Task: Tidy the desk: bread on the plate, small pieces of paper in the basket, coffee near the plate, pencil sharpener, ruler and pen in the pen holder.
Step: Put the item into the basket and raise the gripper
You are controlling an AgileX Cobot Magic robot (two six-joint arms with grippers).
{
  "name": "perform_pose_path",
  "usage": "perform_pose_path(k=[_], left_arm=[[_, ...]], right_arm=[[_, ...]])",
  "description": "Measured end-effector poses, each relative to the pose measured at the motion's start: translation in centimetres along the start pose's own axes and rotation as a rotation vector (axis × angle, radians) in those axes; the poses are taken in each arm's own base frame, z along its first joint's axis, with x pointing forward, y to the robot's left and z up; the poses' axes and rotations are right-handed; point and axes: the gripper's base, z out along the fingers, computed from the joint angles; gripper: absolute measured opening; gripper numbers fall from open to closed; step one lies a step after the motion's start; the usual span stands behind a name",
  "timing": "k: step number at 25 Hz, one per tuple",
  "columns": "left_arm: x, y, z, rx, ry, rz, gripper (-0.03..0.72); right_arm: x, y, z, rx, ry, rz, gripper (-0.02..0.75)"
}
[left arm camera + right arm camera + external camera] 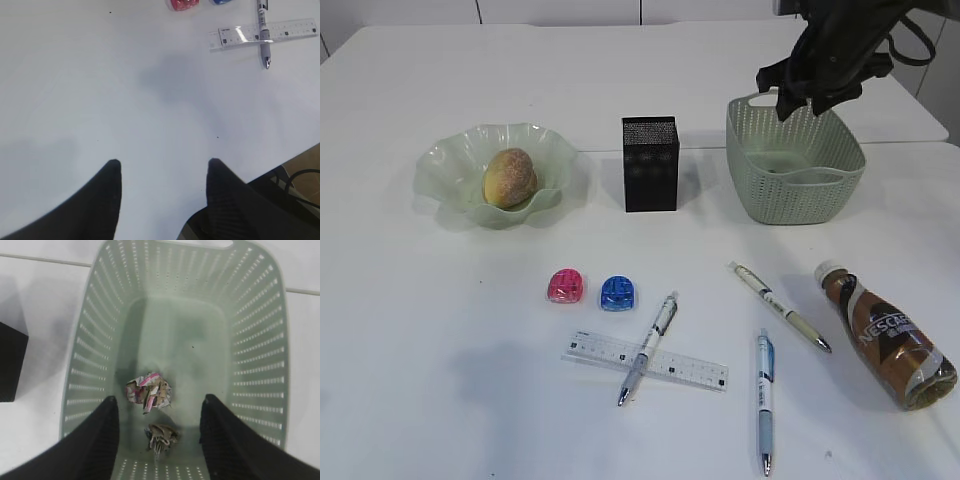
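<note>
Two crumpled paper scraps (149,392) lie on the smooth floor of our perforated pale-green plastic basket (255,315). Above them our right gripper (157,440) hangs spread wide, holding nothing. Our left gripper (164,192), likewise parted and unladen, hovers over the matte white table (100,90).

The end effector (157,410) hangs over the pale green basket (255,340), its two dark fingers (97,440) spread apart with nothing between them. On the basket floor lie two crumpled paper scraps — one pink-streaked (148,391), one brownish (160,435) — close together. A black box corner (11,362) shows left, on the white worktop (40,305).
</note>
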Motion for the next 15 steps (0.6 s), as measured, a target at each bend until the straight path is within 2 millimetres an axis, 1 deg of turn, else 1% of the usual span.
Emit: perform_pose_path(k=[6,12,15], left_arm=[[0.0,0.0,0.0,0.0,0.0,0.0,0.384],[0.0,0.0,0.0,0.0,0.0,0.0,0.384],[0.0,0.0,0.0,0.0,0.0,0.0,0.384]], right_arm=[[0.3,0.0,0.0,0.002,0.029,0.0,0.428],[1.4,-0.1,-0.1,0.007,0.157,-0.007,0.427],[1.7,-0.1,-0.7,0.008,0.201,-0.013,0.427]])
